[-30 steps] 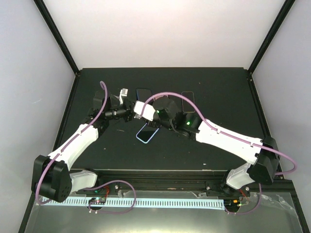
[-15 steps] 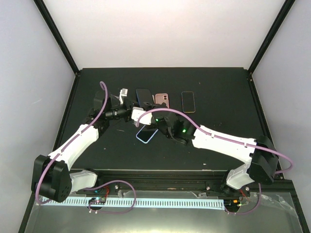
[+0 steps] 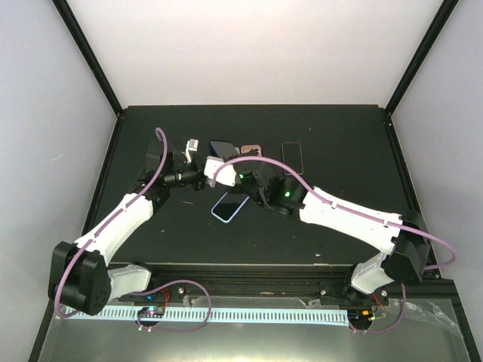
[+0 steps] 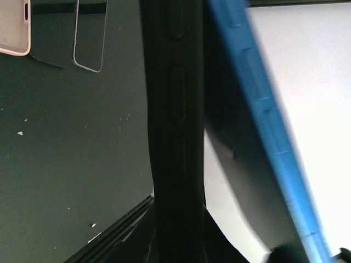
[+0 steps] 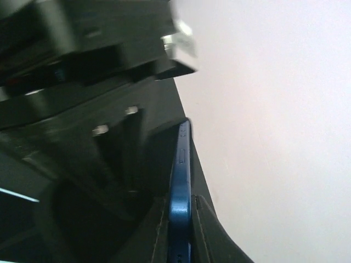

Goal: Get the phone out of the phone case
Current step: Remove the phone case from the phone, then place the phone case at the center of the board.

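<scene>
I see my right gripper [image 5: 180, 216] closed on the blue phone, which stands edge-on between the two fingers; to its left the left arm [image 5: 82, 66] is dark and blurred, a white wall [image 5: 274, 137] behind

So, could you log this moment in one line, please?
left gripper: shut on black part | right gripper: shut on blue part | separation: partial

The top camera sits high up behind the arms and looks down on the whole desk [image 3: 339, 151]. The left wrist camera sits right behind the left fingers [image 4: 137, 244] and looks out past them, very close to the black phone [image 4: 175, 137] case. The right wrist camera sits just as close behind the right fingers [image 5: 211, 241]. Both wrist cameras see the blue phone [image 4: 263, 120].
</scene>
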{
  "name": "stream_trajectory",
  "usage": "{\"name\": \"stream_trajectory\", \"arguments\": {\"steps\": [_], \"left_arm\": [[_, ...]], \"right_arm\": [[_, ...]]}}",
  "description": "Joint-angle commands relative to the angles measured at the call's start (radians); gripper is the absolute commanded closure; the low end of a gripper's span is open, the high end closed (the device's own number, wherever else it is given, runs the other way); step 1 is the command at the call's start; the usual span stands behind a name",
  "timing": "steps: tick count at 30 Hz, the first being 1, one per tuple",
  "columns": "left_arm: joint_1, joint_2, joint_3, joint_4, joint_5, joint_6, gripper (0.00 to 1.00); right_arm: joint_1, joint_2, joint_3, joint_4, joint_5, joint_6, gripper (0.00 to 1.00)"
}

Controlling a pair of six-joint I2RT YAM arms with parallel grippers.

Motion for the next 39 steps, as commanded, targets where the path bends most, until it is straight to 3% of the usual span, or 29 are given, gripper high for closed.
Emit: {"name": "stream_trajectory", "arguments": {"steps": [1,16,23,28,39], "left_arm": [[-0.007,-0.030,0.016,-0.037,0.072,0.116,0.97],[0.058,0.006,0.049,-0.182,-0.035,0.275,0.98],[0.114,0.027,0.092,-0.308,-0.097,0.493,0.98],[0.158,0.108,0.149,-0.392,-0.059,0.680,0.99],[0.252,0.308,0.213,-0.442,-0.015,0.842,0.98]], "right_arm": [[-0.042,-0.042,0.096,-0.052,0.034,0.089,0.99],[-0.048,-0.154,0.107,-0.114,-0.013,0.115,0.99],[-0.091,-0.204,0.097,-0.138,-0.030,0.134,0.99],[-0.121,-0.231,0.074,-0.139,-0.039,0.140,0.99],[-0.172,-0.245,0.058,-0.158,-0.064,0.170,0.99]]}}
